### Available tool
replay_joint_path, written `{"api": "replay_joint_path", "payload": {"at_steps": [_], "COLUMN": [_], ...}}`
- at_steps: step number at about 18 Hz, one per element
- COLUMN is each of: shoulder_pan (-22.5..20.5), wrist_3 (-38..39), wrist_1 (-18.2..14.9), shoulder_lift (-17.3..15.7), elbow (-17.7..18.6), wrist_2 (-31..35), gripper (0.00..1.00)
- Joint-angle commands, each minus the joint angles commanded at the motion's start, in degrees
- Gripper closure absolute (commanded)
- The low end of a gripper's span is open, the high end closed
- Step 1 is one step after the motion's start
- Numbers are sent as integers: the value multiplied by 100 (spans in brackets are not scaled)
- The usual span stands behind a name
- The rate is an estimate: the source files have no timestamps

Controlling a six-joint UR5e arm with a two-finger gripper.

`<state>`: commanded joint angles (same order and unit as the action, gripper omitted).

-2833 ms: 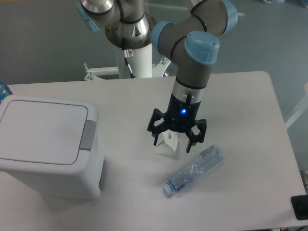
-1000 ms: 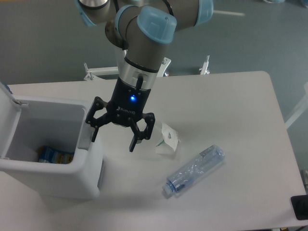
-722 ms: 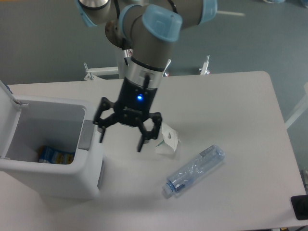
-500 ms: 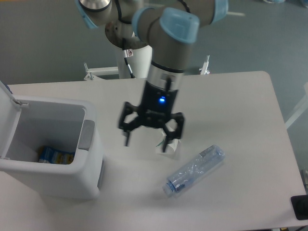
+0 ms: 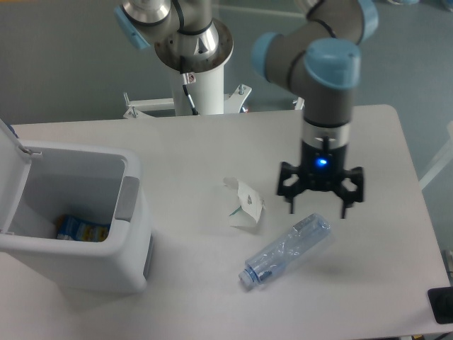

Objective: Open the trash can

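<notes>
The bin [image 5: 78, 234] stands at the table's [image 5: 212, 149] left edge with its lid [image 5: 8, 145] swung up and back, the grey bar [image 5: 128, 199] on its right rim. Something blue and yellow, perhaps a packet [image 5: 79, 229], lies inside. The gripper [image 5: 318, 205] hangs with fingers spread and empty, well above the bottle [image 5: 286, 250]. A small carton [image 5: 244, 205] lies between bin and gripper.

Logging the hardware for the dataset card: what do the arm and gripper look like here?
Grey tubular arm with light-blue joint caps and silver joint housings, on a white pedestal. A thin cable runs down the pedestal. The gripper is black, with spread angular jaws and a lit blue LED on its body. No readable markings.
</notes>
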<state>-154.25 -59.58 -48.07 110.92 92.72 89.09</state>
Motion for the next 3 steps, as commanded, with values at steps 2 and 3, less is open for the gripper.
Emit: {"api": "replay_joint_path", "payload": {"at_steps": [2,3], "shoulder_pan": [35,70], "wrist_3": [-18,-18], "wrist_1": [-9,0], "shoulder_lift": [44,70], "elbow": [26,61], "wrist_2": [240,258], "gripper": [0,0]}}
